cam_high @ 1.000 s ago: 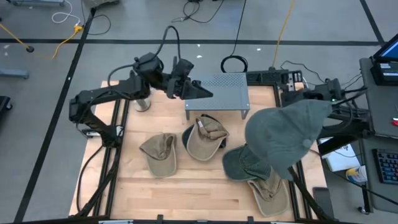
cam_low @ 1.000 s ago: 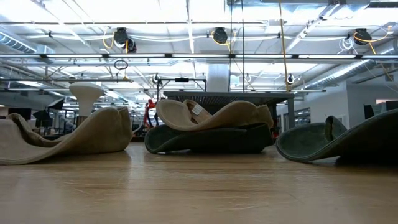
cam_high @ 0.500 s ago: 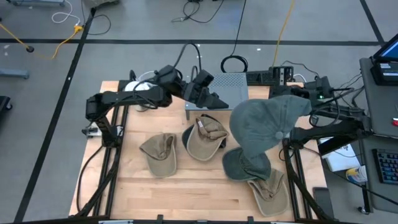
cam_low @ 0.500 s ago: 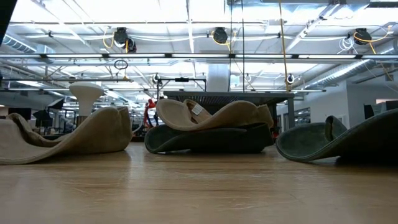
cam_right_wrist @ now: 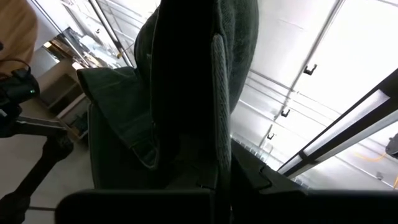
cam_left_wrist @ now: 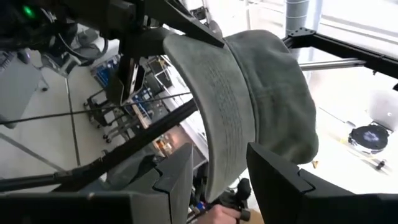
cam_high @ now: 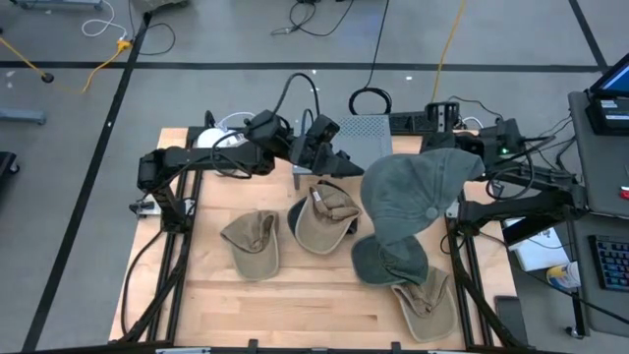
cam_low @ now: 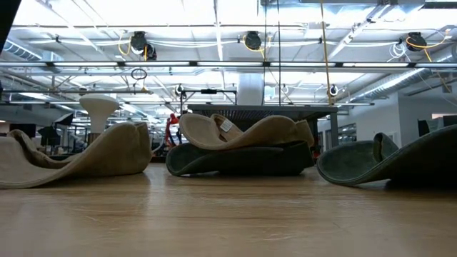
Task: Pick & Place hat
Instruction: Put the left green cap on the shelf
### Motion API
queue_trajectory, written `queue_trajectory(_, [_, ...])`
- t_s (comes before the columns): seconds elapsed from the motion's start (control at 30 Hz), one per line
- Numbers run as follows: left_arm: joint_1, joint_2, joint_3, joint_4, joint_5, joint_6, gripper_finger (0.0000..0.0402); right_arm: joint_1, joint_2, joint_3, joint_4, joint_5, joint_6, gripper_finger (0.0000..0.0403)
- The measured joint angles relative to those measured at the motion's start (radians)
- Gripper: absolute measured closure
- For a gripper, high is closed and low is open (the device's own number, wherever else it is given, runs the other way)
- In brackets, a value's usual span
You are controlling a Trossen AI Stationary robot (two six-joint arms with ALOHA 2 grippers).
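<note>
From the high view I'm about midway: my right gripper (cam_high: 470, 155) is clamped on the grey-green hat (cam_high: 408, 194), holding it up in the air over the back-right part of the table (cam_high: 295, 300), just in front of the metal rack (cam_high: 366, 129). My left gripper (cam_high: 334, 160) has reached in beside it near the rack's front edge, fingers partly apart and nothing in them. The hat is picked, then, but not set down anywhere yet. The other hats, including a tan hat (cam_high: 254, 241) toward the left, lie on the wood untouched.

The low view is no help for the grip: only a bit of my left arm shows in the top left corner, with hats lying on the tabletop, like the tan hat (cam_low: 86, 155) at left.

In the left wrist view, the raised hat (cam_left_wrist: 261, 99) hangs right ahead of my fingers (cam_left_wrist: 177, 180), its brim edge lined up with the gap but not touching, as far as I can tell.

The right wrist view is mostly dark hat (cam_right_wrist: 186, 87) filling the frame; my own fingers show dark along the bottom, in front of it.
</note>
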Motion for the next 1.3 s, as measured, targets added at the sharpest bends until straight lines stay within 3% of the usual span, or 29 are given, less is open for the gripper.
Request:
queue_trajectory(0.53, [-0.034,-0.001,0.000,-0.013,0.022,0.009,0.0250,0.000,0.056,0.000,0.003,0.003,0.000,0.0398])
queue_trajectory(0.63, [-0.032,-0.001,0.000,-0.017,0.031,-0.002,0.0276,0.000,0.056,0.000,0.001,0.012,0.000,0.0393])
queue_trajectory(0.83, [-0.033,-0.004,0.001,0.006,0.054,0.011,0.0379,0.000,0.055,0.000,-0.031,0.057,0.000,0.0354])
queue_trajectory(0.9, [-0.029,-0.005,0.002,0.026,0.058,0.010,0.0389,0.000,0.055,0.000,-0.050,0.059,0.002,0.0345])
queue_trajectory(1.0, [-0.025,-0.005,0.002,0.043,0.062,0.006,0.0386,0.000,0.050,0.000,-0.082,0.072,0.100,0.0335])
queue_trajectory(1.17, [-0.003,-0.020,0.000,0.084,0.065,-0.008,0.0392,0.000,0.022,0.000,-0.171,0.202,0.348,0.0318])
queue_trajectory(1.3, [0.033,-0.051,-0.002,0.052,0.112,0.010,0.0393,0.003,-0.019,0.000,-0.267,0.268,0.392,0.0296])
